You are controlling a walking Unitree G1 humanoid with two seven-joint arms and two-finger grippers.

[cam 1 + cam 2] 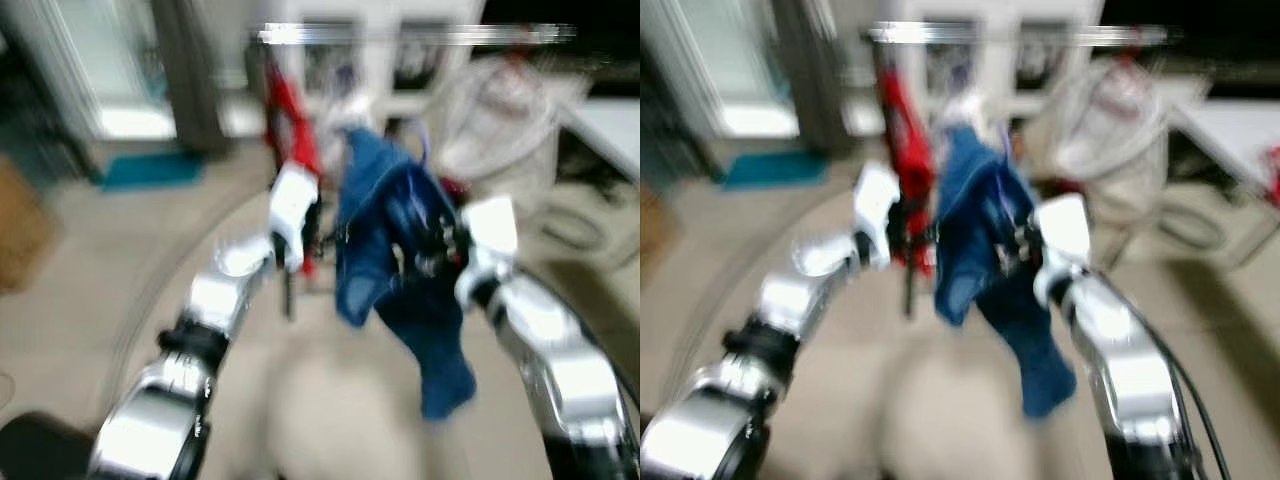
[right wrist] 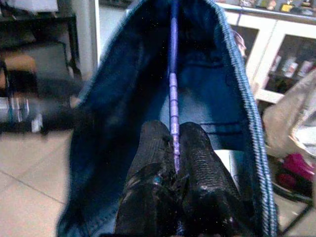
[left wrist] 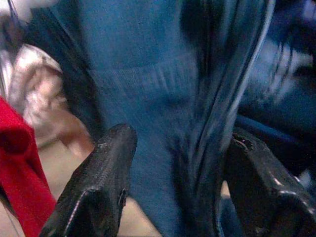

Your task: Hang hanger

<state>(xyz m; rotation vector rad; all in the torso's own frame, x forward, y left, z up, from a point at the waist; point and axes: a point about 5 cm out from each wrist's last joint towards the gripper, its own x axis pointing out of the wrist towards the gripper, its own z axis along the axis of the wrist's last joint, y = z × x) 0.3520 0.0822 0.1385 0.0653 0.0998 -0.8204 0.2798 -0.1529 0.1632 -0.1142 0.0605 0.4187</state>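
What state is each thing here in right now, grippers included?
Right gripper: shut on the purple hanger.
Purple hanger: pinched between the fingers, not yet on the rail.
Blue denim garment: draped on the hanger, dangling.
Left gripper: open, fingers either side of the denim.
Clothes rail: horizontal, above and behind.
Red garment: hanging.

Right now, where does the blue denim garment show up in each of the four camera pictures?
Left eye view: blue denim garment hangs centre, between the two arms.
Right eye view: centre, slightly right.
Left wrist view: it spans the upper middle, beyond the open left gripper.
Right wrist view: it drapes around the purple hanger pinched by the right gripper.
Shared landmark: the red garment beside it.
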